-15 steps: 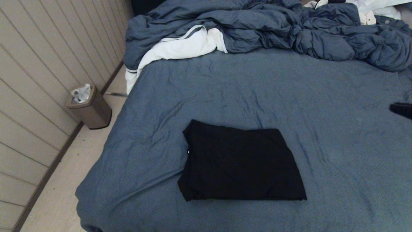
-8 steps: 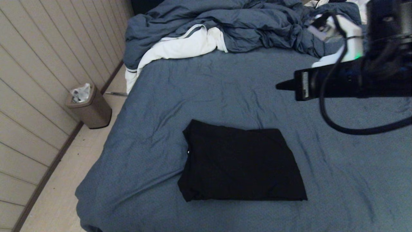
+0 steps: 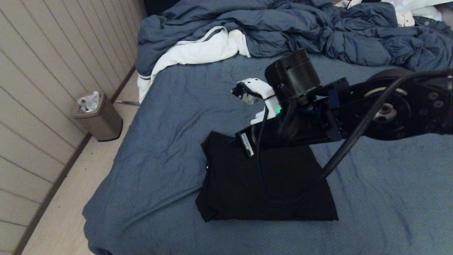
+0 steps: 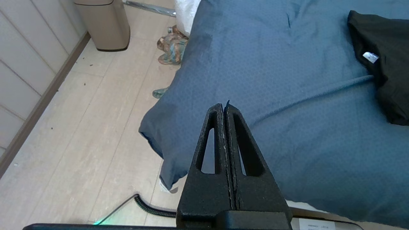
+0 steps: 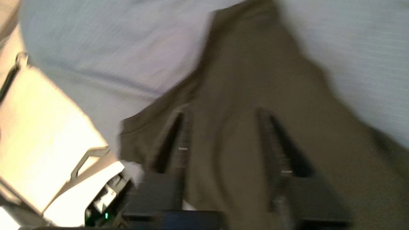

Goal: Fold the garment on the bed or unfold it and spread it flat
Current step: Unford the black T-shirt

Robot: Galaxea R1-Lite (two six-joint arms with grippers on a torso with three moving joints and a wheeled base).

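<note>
The garment (image 3: 247, 191), a black T-shirt folded into a rectangle, lies on the near middle of the bed (image 3: 371, 177). My right arm (image 3: 318, 120) reaches in from the right across the shirt's far edge. In the right wrist view the right gripper (image 5: 223, 111) hangs open just above the dark cloth (image 5: 255, 64), with nothing between its fingers. My left gripper (image 4: 223, 104) is shut and empty, low by the bed's near left corner. The shirt's collar end with its white label (image 4: 370, 57) lies off to one side of it.
A rumpled blue-grey duvet (image 3: 300, 28) and a white cloth with grey trim (image 3: 198, 53) fill the bed's far end. A tan bin (image 3: 99, 118) stands on the floor by the panelled wall. Slippers (image 4: 172, 48) and a coiled cable (image 4: 150, 206) lie on the floor.
My right arm has swung in from the right edge of the head view to above the shirt, and its jaws have opened. The shirt has not moved.
</note>
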